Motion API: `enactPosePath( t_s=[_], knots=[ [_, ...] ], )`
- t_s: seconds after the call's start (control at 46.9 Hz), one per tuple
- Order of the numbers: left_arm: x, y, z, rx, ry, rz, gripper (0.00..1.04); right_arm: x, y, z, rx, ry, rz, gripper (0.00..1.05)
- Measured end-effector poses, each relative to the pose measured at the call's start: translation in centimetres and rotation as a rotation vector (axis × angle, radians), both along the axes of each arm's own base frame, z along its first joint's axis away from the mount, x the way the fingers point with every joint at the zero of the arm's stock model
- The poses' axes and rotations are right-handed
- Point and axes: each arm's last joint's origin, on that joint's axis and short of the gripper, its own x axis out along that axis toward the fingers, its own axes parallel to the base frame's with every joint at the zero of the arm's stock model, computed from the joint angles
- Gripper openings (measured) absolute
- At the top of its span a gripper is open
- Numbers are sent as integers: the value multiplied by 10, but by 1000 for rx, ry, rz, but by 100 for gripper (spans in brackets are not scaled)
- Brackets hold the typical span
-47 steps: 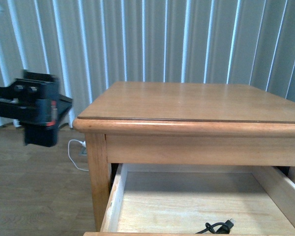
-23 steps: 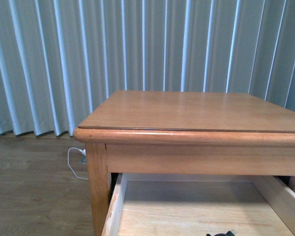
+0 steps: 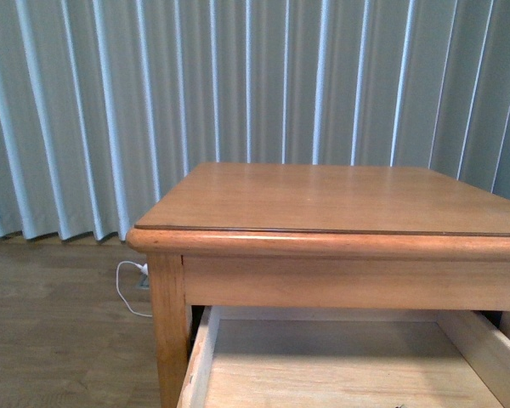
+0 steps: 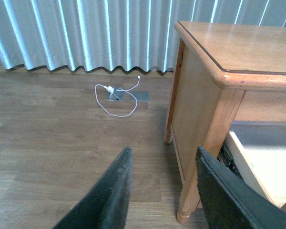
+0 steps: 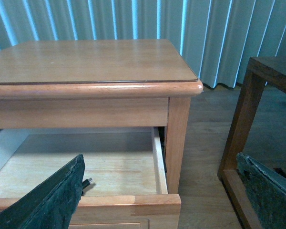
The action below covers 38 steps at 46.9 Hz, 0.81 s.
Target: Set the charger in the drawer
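Observation:
The wooden drawer stands pulled open under the table top. It also shows in the front view and the left wrist view. Of the charger, only a small dark plug end shows on the drawer floor, beside one right finger; its white block is hidden. My right gripper is open and empty, in front of the drawer's right corner. My left gripper is open and empty, over the floor beside the table's left front leg. Neither arm shows in the front view.
A thin white cable lies on the wooden floor by a floor socket near the curtain. A darker wooden table stands to the right of the drawer table.
The left arm has left the front view. The front view has shifted upward, so the black cable in the drawer has slipped below the frame's lower edge.

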Motion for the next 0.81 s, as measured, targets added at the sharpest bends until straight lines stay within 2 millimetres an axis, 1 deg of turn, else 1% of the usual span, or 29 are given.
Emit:
enactPosePath(
  t_s=[0.064, 0.149, 0.192, 0.512, 0.81],
  knots=[
    [-4, 0, -4, 2, -1, 0, 28, 0, 0, 0, 0, 0, 0, 96],
    [-8, 0, -7, 3, -1, 0, 14, 0, 0, 0, 0, 0, 0, 96],
    [-10, 0, -9, 3, -1, 0, 5, 0, 0, 0, 0, 0, 0, 96],
    [-23, 0, -21, 6, -11, 0, 4, 0, 0, 0, 0, 0, 0, 96],
    [-29, 0, -19, 7, -30, 0, 4, 0, 0, 0, 0, 0, 0, 96]
  ],
)
